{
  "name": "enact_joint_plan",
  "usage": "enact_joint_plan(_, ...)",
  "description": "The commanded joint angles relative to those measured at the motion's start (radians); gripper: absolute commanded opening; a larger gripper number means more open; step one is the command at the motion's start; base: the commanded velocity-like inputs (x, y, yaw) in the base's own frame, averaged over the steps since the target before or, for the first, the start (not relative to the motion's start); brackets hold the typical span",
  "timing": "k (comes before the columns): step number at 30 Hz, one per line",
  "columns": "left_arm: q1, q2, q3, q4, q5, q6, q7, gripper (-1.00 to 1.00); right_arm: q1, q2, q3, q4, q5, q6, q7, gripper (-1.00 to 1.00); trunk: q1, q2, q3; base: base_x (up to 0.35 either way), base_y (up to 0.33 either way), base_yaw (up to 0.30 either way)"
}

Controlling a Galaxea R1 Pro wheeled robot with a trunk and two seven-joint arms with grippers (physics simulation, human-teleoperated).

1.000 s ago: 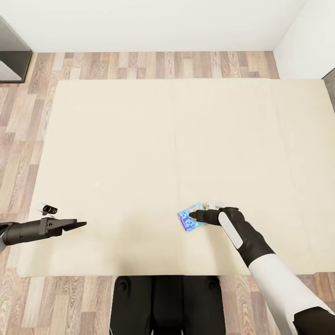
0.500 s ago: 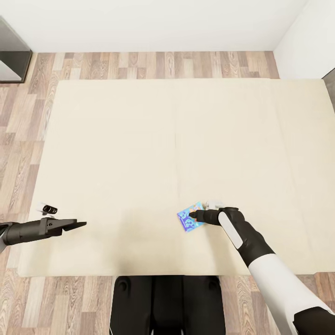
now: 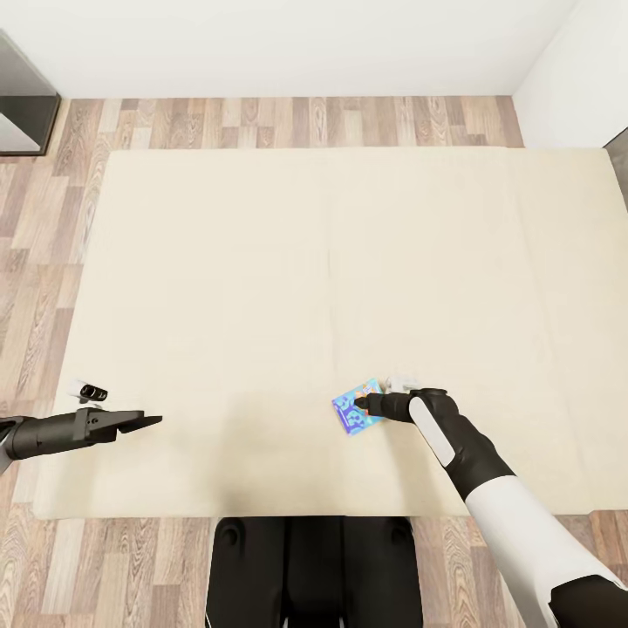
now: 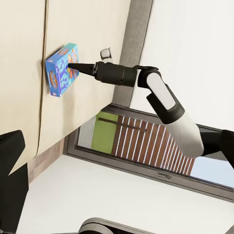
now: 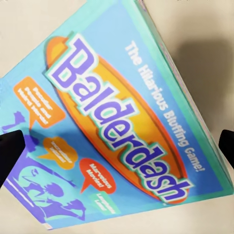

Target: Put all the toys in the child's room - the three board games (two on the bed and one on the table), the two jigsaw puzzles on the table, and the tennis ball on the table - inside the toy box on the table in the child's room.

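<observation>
I'm leaning over the bed (image 3: 262,262), its plain beige mattress spread wide below me with wood-plank floor (image 3: 288,122) beyond its far edge. My right fingers (image 3: 365,403) are down on the small blue board game (image 3: 353,410), which lies flat on the mattress toward the near edge, a little to my right. From my right wrist the box (image 5: 117,112) is huge and close: "Balderdash" in purple letters on an orange oval, turquoise all round, and my two dark fingertips (image 5: 10,153) sit out at either side of it, spread wide with the box between them, not squeezing it. From my left wrist I can see that right arm (image 4: 165,105) reaching in, its tip (image 4: 73,66) against the box (image 4: 61,69). My left fingers (image 3: 139,423) hover low over the mattress near its left edge, well apart from the game, spread wide open with nothing in them.
</observation>
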Motion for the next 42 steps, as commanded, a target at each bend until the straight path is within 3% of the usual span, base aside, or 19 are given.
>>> enact_joint_plan(1, -0.001, 0.001, -0.004, 0.0, 0.004, 0.011, -0.003, 1.0, -0.001, -0.001, 0.003, -0.001, -0.008, 0.003, -0.007, 1.0, 0.001, -0.002, -0.001, 0.0, 0.0, 0.0)
enact_joint_plan(25, -0.001, 0.001, -0.004, 0.0, 0.004, 0.011, -0.003, 1.0, -0.001, 0.0, 0.004, 0.0, -0.008, 0.001, -0.01, 1.0, 0.001, -0.002, -0.001, 0.0, 0.025, 0.0)
enact_joint_plan(28, -0.001, 0.0, -0.004, 0.005, 0.004, 0.011, -0.003, 1.0, 0.0, 0.012, 0.018, 0.0, -0.007, 0.003, -0.013, 1.0, 0.001, -0.002, -0.001, 0.0, 0.0, 0.0)
enact_joint_plan(42, -0.001, 0.001, -0.004, 0.005, 0.005, 0.012, -0.003, 1.0, 0.001, 0.028, 0.014, -0.002, -0.005, 0.008, -0.012, 1.0, 0.001, -0.002, -0.001, 0.0, 0.03, 0.0)
